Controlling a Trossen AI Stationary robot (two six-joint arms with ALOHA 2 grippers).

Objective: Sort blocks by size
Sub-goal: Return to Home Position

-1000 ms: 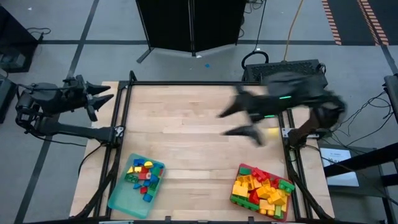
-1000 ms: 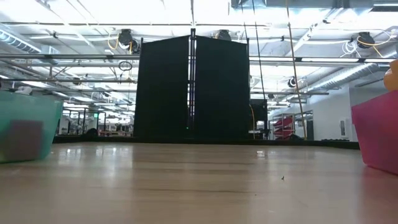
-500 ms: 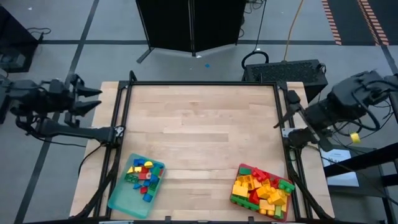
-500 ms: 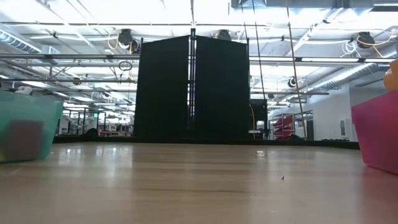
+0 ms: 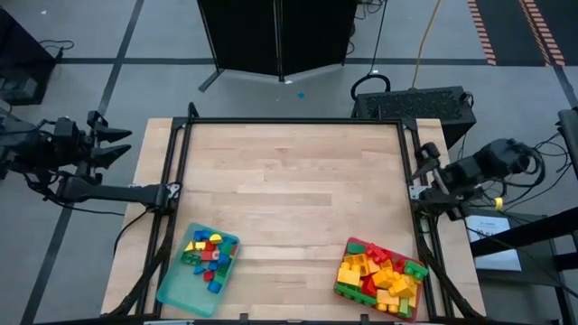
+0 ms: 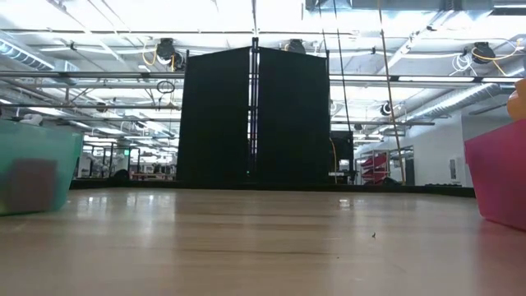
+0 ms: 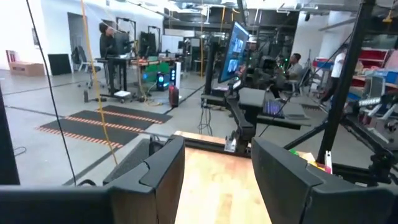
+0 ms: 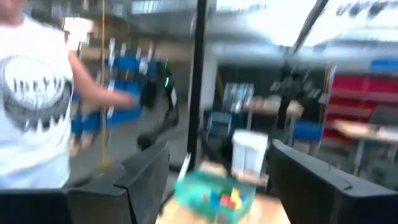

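You have both arms off the table [image 5: 289, 181]. The left gripper [image 5: 125, 143] sits beyond the left edge, its fingers spread open and holding nothing. The right gripper [image 5: 423, 165] sits just past the right edge, fingers also apart and empty. The small blocks [image 5: 206, 253] lie in the teal tray [image 5: 172, 291] at near left. The larger blocks [image 5: 379, 275] are heaped in the red tray [image 5: 354, 244] at near right.

Glossy plastic blocks [image 5: 379, 275], smooth wooden table [image 5: 289, 185]
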